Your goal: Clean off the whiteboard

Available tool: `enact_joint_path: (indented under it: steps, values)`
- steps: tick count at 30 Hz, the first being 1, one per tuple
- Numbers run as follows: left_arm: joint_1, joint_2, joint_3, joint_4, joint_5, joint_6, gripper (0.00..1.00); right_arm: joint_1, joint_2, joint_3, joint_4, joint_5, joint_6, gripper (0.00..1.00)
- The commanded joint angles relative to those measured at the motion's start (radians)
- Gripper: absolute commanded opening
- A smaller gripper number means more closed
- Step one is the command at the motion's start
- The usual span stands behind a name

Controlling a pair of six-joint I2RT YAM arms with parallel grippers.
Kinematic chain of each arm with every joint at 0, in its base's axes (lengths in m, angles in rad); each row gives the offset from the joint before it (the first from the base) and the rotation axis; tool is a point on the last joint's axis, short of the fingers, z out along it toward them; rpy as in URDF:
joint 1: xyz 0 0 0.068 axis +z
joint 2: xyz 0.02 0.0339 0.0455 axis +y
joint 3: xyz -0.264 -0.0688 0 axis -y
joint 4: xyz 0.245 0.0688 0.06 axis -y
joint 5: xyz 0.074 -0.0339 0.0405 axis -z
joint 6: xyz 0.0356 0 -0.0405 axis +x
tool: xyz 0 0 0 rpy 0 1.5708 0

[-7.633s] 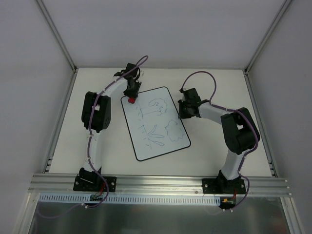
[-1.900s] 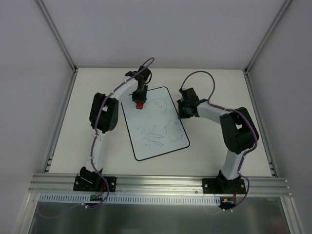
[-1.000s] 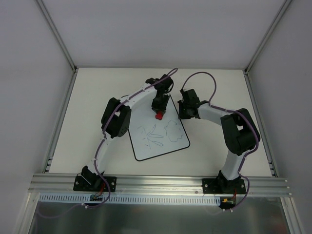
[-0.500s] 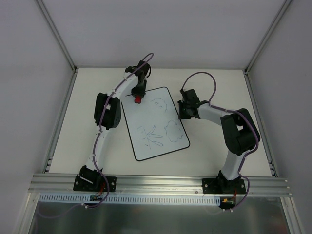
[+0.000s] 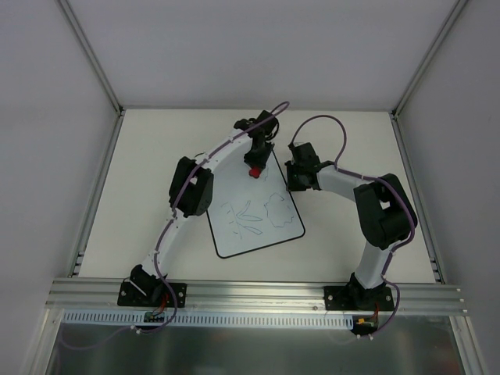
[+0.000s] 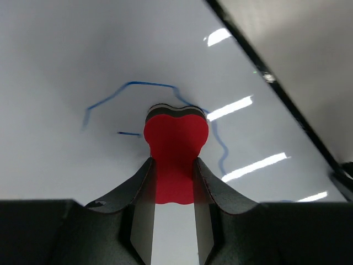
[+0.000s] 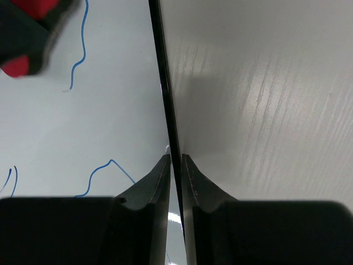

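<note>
From above we see the board (image 5: 251, 217) flat on the tabletop (image 5: 148, 156), doodles on its near half. At the left wrist, our left pincer (image 6: 174, 164) pinches the red eraser (image 6: 175, 132) onto the board. At the right wrist, our right pincer (image 7: 175, 159) nips the board's black edge.

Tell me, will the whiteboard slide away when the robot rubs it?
Probably not: the right gripper pinches the whiteboard edge. It lies flat and looks stiff, so bending seems unlikely. Its glossy face may be slippery under the red eraser.
</note>
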Motion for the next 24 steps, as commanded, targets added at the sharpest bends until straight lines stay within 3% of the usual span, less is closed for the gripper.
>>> enact_joint_path:
  steps: [1,9,13,17,24]
  values:
    - [-0.049,0.042,-0.077,-0.047,0.176,-0.05,0.0,-0.005,0.017,-0.047,-0.169,0.049,-0.023,0.16]
    - [0.078,-0.134,-0.29,-0.044,0.054,-0.136,0.0,-0.005,0.024,-0.047,-0.168,0.051,-0.016,0.15]
    - [0.129,-0.232,-0.469,-0.041,-0.034,-0.13,0.0,-0.003,0.029,-0.047,-0.166,0.051,-0.013,0.15]
    - [0.132,-0.361,-0.647,-0.029,-0.08,-0.124,0.0,-0.005,0.034,-0.039,-0.166,0.054,-0.006,0.15]
    - [0.095,-0.534,-0.968,0.109,-0.029,-0.171,0.0,-0.003,0.047,-0.018,-0.165,0.046,0.005,0.14]
